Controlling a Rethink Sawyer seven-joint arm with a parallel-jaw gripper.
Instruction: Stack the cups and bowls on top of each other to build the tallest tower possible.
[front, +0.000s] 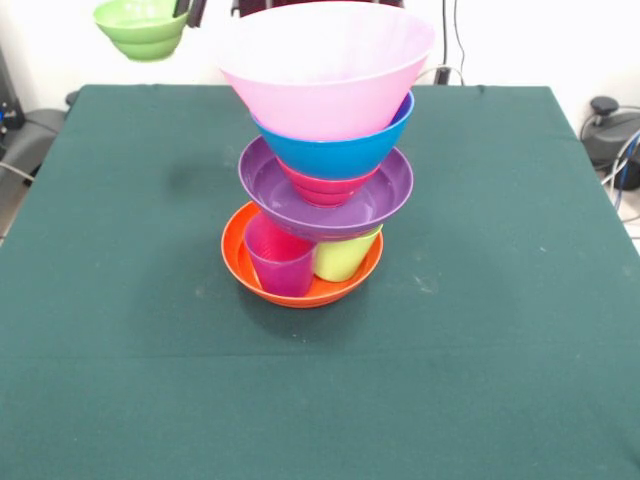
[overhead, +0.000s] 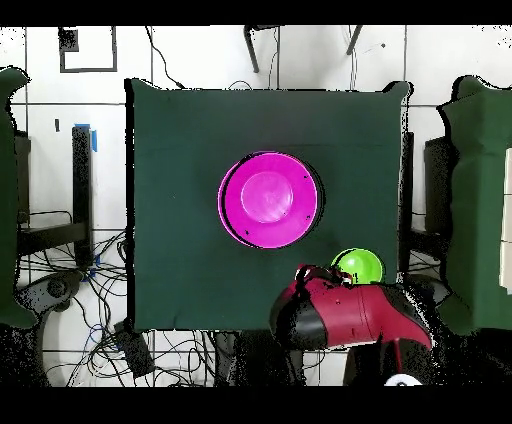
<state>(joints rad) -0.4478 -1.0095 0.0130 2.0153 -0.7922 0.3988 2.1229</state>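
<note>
Orange bowl (front: 300, 285) is sitting mid-surface (front: 120, 300), carrying purple cup (front: 280, 262) and lime cup (front: 345, 257); purple bowl (front: 325, 190), red bowl (front: 325, 187), blue bowl (front: 335, 150) and pink bowl (front: 325, 65) are stacking upward, leaning. Gripper (front: 190, 10) fingers are pinching green bowl (front: 143, 27) aloft, well apart from the tower.

1. No text, label, brand, number or sign can be read in either view.
2. The bowls and cups of the tower (front: 322, 150) carry no print, and neither does the green table cover (front: 120, 330).
</note>
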